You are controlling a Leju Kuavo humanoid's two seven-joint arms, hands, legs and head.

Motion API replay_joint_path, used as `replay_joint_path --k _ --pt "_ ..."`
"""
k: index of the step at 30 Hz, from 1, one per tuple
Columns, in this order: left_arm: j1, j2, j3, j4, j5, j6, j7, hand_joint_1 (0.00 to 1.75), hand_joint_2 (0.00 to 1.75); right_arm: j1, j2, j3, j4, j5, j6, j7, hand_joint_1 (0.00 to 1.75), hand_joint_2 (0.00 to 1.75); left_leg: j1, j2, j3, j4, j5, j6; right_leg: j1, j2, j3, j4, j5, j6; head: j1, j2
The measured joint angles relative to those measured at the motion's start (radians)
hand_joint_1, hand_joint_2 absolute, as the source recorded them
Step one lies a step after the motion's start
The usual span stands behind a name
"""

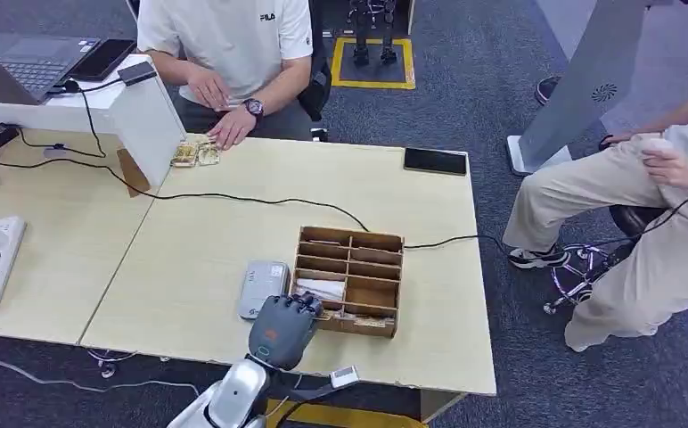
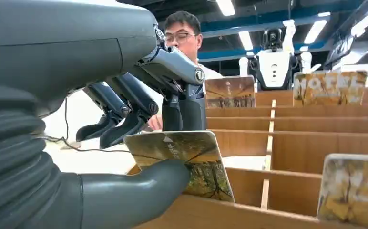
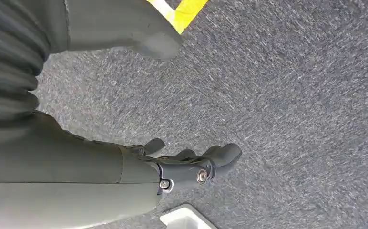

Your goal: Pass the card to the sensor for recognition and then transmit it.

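Card: your left wrist view shows a printed card [image 2: 182,162] standing in the front compartment of the wooden organiser [image 1: 358,278], at its near-left corner; in the head view the hand covers it.
Left hand: the left hand [image 1: 282,328] sits at that corner; thumb [image 2: 134,191] presses the card's face, dark fingers [image 2: 125,112] curl behind its top edge. Card pinched between them.
Other cards: more stand in the compartments, one [image 2: 353,191] just beside the held one, two at the far row.
Sensor: a grey reader box [image 1: 262,287] lies on the table [image 1: 233,232], just left of the organiser.
Right hand: the right hand [image 3: 182,164] hangs over grey carpet, fingers loosely curled, apart from the thumb, holding nothing.
Person: you see one seated across the table, hand beside two cards [image 1: 195,154].
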Motion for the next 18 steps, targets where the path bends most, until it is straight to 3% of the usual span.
replay_joint_path --k 5,11,13,18 --pt "0.018 -0.019 0.032 -0.025 0.118 0.07 -0.066 1.75 1.75 -0.001 -0.001 0.0 0.01 -0.002 -0.013 -0.004 0.0 1.75 0.0 0.0 0.0 0.0 0.0 0.0 0.0 0.0 0.0 0.0 0.0 0.0 0.0 0.0" --pt "0.018 -0.067 0.118 -0.149 0.354 0.083 -0.19 1.75 1.75 -0.004 -0.001 0.0 0.019 -0.015 -0.04 -0.011 0.0 1.75 0.0 0.0 0.0 0.0 0.0 0.0 0.0 0.0 0.0 0.0 0.0 0.0 0.0 0.0" --pt "0.0 -0.078 0.138 -0.185 0.418 0.077 -0.201 1.75 1.75 -0.005 -0.001 0.0 0.021 -0.015 -0.044 -0.013 0.0 1.75 0.0 0.0 0.0 0.0 0.0 0.0 0.0 0.0 0.0 0.0 0.0 0.0 0.0 0.0" --pt "-0.062 -0.09 0.17 -0.227 0.455 0.053 -0.204 1.75 1.75 -0.008 -0.001 0.0 0.023 -0.015 -0.049 -0.016 0.0 1.75 0.0 0.0 0.0 0.0 0.0 0.0 0.0 0.0 0.0 0.0 0.001 0.0 0.0 0.0"
